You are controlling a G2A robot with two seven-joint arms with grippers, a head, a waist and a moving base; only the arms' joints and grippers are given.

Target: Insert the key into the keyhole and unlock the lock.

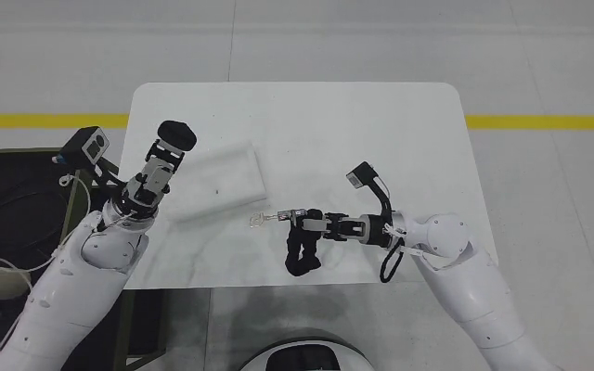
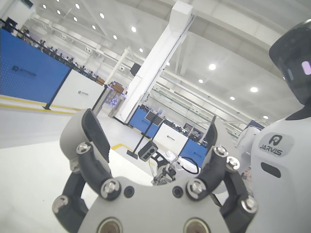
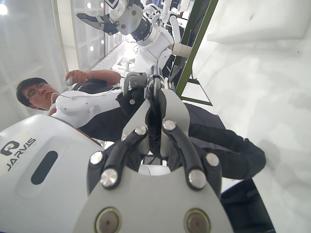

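Right gripper: positioned over the near-centre of the table, pointing toward the left arm's side. Its jaws are clamped on a black piece, which hangs from the fingers toward the near edge. Metal parts project beyond the fingertips; they are held off the surface. Whether these are key, lock or both cannot be determined. In the right wrist view a grey metal body and a ring sit at the finger ends.

Left gripper: raised over the left part of the table, pointing up and away from the surface. Its jaws stand wide apart with nothing between them.

A white block lies flat on the table, between the two grippers and just beside the left one.
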